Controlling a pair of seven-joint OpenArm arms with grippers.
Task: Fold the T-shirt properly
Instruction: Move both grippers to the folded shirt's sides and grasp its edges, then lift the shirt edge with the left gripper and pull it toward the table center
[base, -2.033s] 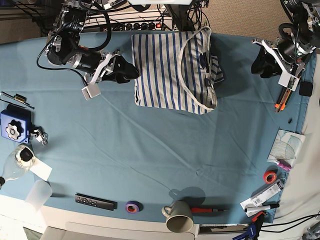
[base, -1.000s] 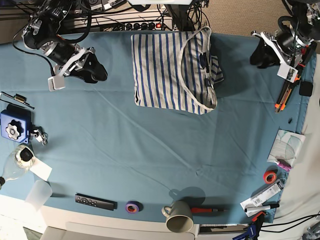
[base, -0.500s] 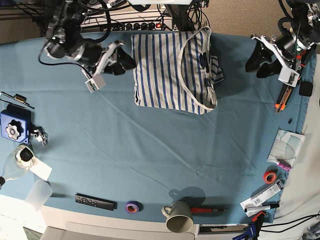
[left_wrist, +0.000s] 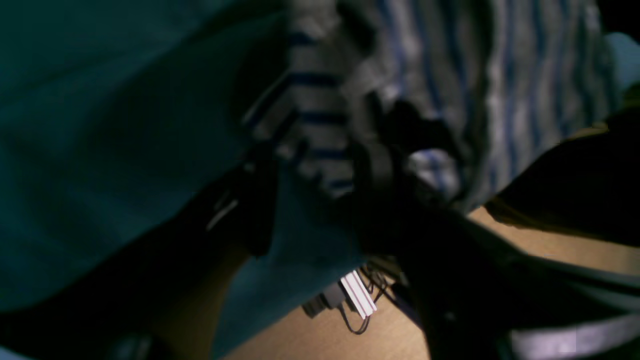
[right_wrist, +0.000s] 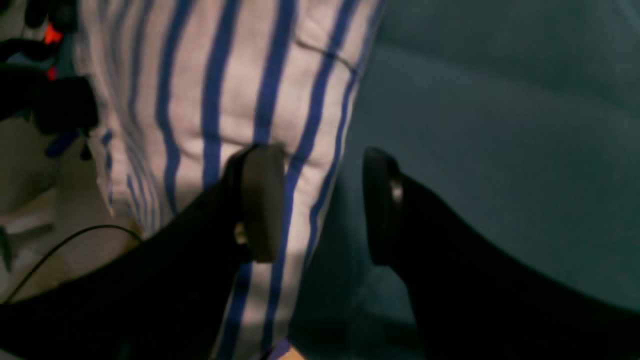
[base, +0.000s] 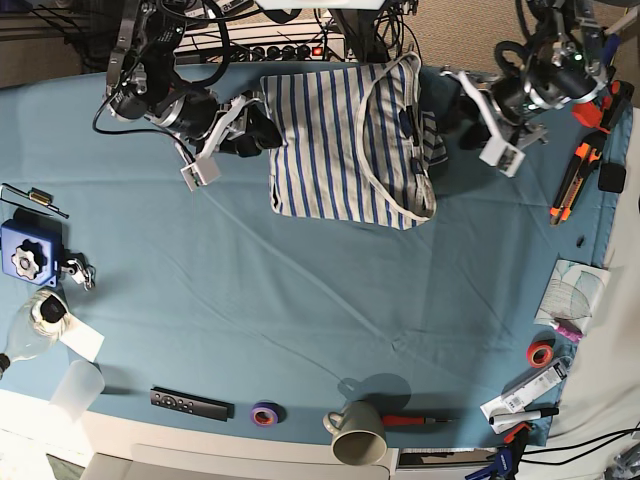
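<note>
the t-shirt lay folded between both arms; the right gripper straddled its striped edge, fingers apart, and the left gripper stood parted beside its sleeve.

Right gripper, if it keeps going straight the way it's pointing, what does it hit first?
Most likely the T-shirt: the open right gripper straddles its striped side edge, one finger already over the fabric, though height above it is unclear.

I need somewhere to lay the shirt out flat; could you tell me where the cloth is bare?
Bare: the wide middle of the table cloth, between the T-shirt and the mug. Crowded: the left edge by the blue box and the right edge by the orange tape.
</note>
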